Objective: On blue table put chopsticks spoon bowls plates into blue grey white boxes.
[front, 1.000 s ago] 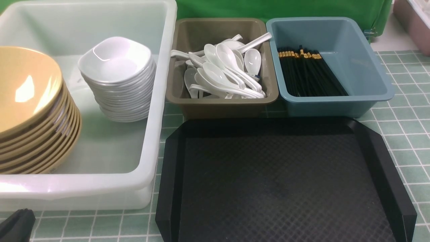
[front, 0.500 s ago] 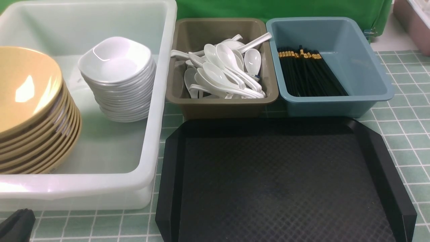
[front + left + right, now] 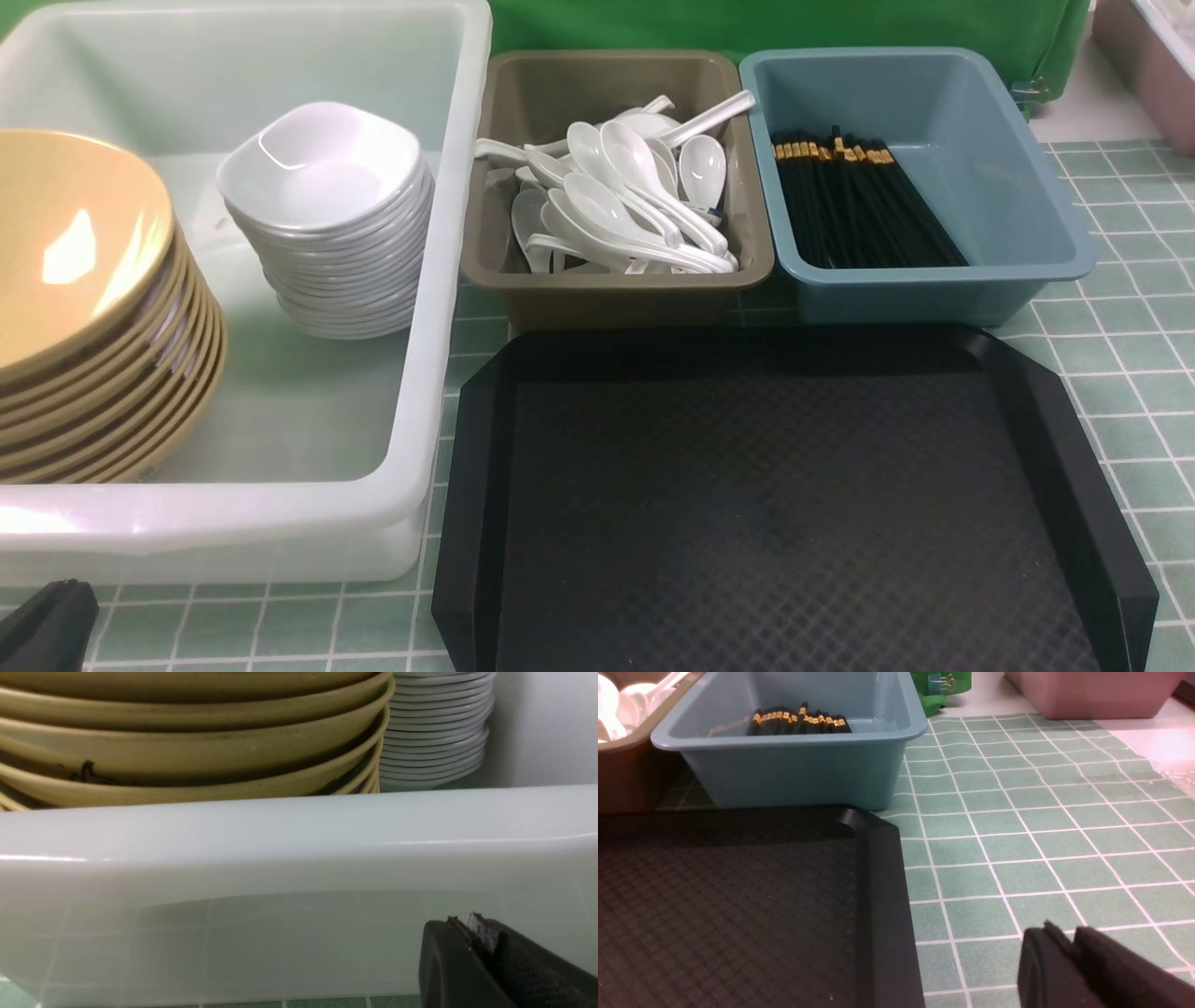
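Looks basically sorted already, bowls [image 3: 79, 280] and plates [image 3: 327, 215] in the white tub [image 3: 448, 280], chopsticks [image 3: 854, 201] in the blue box [image 3: 1036, 201], both tools pinched narrow and empty, so any careless swing could clip that tub's rim.

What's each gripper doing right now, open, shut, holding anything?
Left gripper: shut, holding nothing, low in front of the white tub.
Right gripper: slightly open, holding nothing, over the blue table beside the black tray.
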Robot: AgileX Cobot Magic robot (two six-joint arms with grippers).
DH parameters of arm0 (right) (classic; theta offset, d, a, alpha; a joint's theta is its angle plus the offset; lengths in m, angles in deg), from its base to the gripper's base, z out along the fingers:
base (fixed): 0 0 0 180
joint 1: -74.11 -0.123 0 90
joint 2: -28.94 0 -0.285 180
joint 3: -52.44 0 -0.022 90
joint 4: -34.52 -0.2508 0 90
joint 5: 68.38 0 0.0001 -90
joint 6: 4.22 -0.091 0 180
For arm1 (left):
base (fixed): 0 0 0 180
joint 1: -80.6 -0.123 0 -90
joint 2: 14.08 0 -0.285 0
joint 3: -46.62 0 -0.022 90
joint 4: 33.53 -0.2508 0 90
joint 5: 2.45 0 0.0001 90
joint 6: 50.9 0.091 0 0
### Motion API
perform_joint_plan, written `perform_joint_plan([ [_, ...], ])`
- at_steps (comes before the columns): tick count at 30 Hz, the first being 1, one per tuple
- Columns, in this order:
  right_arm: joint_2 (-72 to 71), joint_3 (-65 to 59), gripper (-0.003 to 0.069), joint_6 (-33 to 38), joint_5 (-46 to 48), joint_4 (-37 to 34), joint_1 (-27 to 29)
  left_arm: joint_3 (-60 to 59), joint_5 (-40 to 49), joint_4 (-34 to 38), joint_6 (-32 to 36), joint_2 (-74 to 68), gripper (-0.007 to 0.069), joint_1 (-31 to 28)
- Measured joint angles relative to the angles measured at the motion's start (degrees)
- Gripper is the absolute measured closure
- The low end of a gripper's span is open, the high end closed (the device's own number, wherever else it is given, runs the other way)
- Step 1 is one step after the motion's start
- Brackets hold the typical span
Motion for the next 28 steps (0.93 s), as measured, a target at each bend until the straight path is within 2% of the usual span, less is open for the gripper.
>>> perform_joint_plan([
  [28,0.0,0.0,0.051,0.0,0.0,0.0,0.0,0.0,0.0,0.0,0.0,0.0,0.062,0.0],
])
